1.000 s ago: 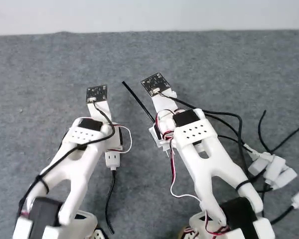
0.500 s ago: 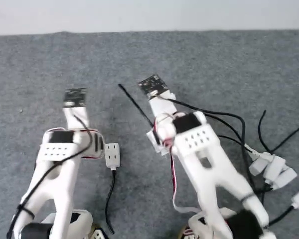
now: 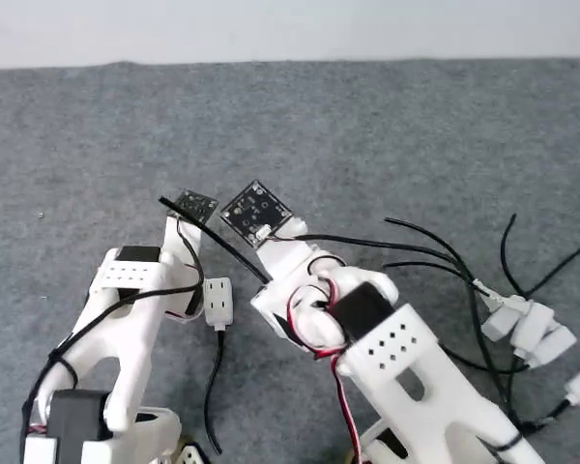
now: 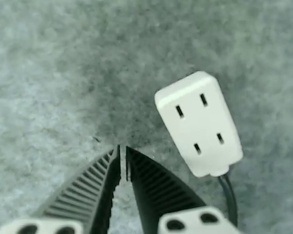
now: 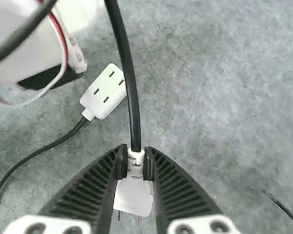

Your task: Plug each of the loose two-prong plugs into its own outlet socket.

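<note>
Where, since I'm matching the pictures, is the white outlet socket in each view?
High view: outlet socket left of centre, on the carpet.
Left wrist view: beside the left gripper.
Right wrist view: beyond the right gripper and its plug.
Shared landmark: the socket's black cord.

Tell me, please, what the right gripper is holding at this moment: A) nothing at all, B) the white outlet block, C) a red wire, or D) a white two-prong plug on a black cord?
D: in the right wrist view the right gripper is shut on the white plug, its black cord running out past the fingertips, while the outlet block lies apart from it.
</note>
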